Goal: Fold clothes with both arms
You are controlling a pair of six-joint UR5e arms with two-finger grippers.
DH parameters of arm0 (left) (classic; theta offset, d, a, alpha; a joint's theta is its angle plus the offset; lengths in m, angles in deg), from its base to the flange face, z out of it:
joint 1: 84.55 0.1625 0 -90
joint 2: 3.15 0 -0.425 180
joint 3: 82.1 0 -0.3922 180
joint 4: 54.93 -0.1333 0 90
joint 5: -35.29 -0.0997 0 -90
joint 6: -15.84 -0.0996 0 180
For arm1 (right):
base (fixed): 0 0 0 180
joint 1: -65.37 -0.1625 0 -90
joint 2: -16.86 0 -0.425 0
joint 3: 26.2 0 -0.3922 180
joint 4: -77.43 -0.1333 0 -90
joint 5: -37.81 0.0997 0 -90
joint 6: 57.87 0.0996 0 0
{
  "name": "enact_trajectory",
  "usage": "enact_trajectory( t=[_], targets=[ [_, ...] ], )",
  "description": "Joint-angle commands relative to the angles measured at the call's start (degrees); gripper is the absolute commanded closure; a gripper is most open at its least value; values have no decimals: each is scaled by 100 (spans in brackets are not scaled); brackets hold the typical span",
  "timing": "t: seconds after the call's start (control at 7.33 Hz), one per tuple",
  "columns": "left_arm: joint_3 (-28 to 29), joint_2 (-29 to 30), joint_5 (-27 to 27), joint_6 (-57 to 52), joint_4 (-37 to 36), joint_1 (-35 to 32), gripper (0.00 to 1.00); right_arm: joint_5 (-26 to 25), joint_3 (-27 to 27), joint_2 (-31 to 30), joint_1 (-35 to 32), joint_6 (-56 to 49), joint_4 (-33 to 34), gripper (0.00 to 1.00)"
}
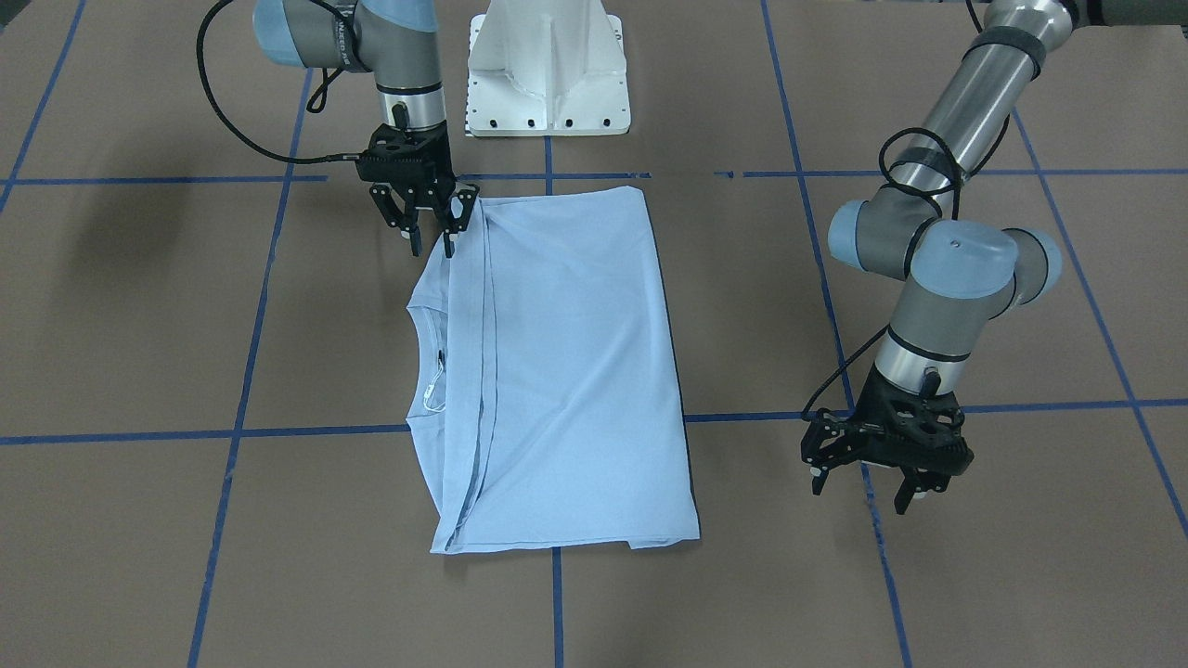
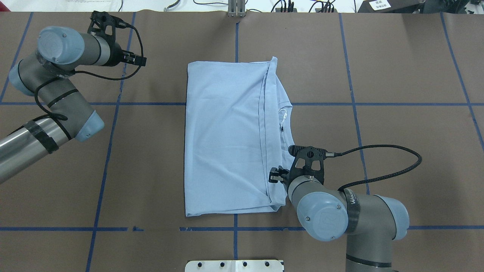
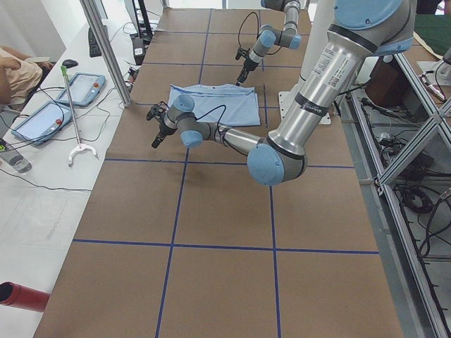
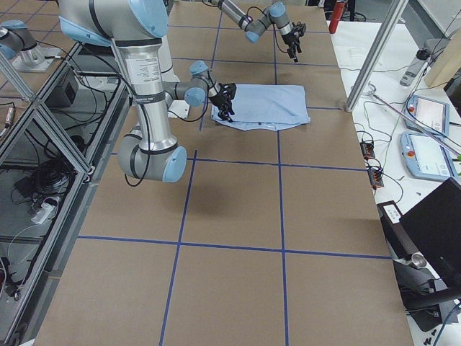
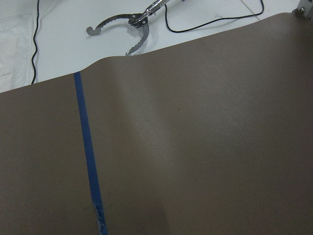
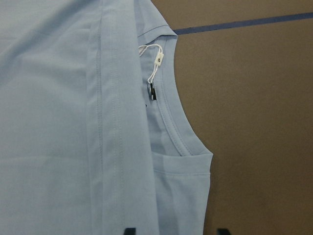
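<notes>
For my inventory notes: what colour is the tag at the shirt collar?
White; the tag shows best in the right wrist-mounted view.

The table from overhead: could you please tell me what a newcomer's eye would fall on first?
A light blue T-shirt lies folded into a neat rectangle mid-table, its collar showing on the robot's right side. The right gripper sits open at the shirt's near corner on that side, while the left gripper hangs open over bare table, well clear of it.

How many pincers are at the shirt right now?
1. The right pincer, open, at the shirt's collar-side corner nearest the robot. The left pincer hangs open over bare table, apart from it.
</notes>
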Motion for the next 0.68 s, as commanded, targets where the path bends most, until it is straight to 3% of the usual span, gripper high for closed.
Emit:
enact_trajectory(
  t=[0.0,0.14,0.27,0.55],
  targets=[
    [-42,-47,0,3,-3,1,0,-319,105,-9,538,-314,66,0],
    [-42,-47,0,3,-3,9,0,-748,105,-9,811,-532,84,1],
    [-42,-47,0,108,-3,10,0,-813,105,-9,909,-770,84,30],
    [-59,-47,0,302,-3,123,0,-910,70,17,919,-1577,84,53]
  ],
)
